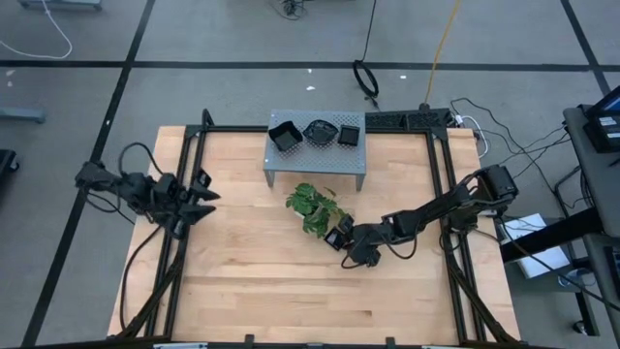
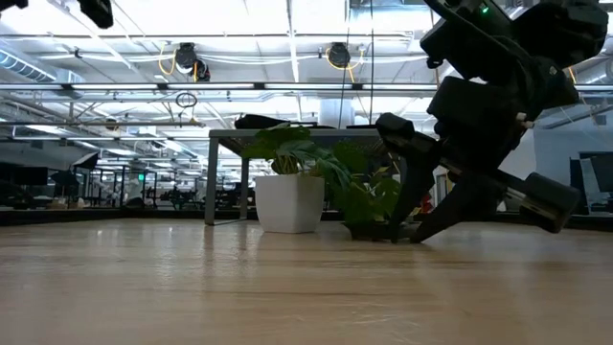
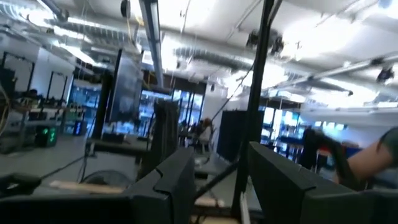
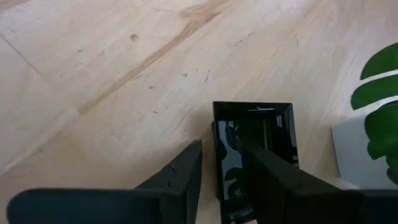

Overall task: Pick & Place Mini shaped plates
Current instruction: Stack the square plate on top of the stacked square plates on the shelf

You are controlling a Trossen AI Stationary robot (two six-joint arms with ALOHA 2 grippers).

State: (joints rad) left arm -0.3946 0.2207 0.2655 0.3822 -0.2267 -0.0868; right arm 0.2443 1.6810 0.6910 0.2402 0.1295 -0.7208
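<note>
A small glossy black square plate (image 4: pixel 264 134) sits between my right gripper's open fingers, on the table beside the plant; in the high view the gripper (image 1: pixel 339 237) is right of the table's middle. Three more black mini plates (image 1: pixel 318 132) rest on top of the grey perforated stand (image 1: pixel 315 165) at the far side. My left gripper (image 1: pixel 206 199) hangs open at the table's left edge, its fingers (image 3: pixel 186 168) pointing up into the room with nothing between them. My right gripper is closing on one side wall of the square plate: one finger (image 4: pixel 186 168) stands outside that wall, the other (image 4: pixel 267 174) inside the plate's hollow. The fingers slant down from the table's right side.
A green leafy plant (image 1: pixel 315 206) in a white pot (image 4: pixel 348 149) stands just beside the square plate, toward the far side. The stand is behind it. Bare wood lies toward the near edge (image 1: pixel 291 301) and the left. A black frame (image 1: pixel 441 194) borders the table.
</note>
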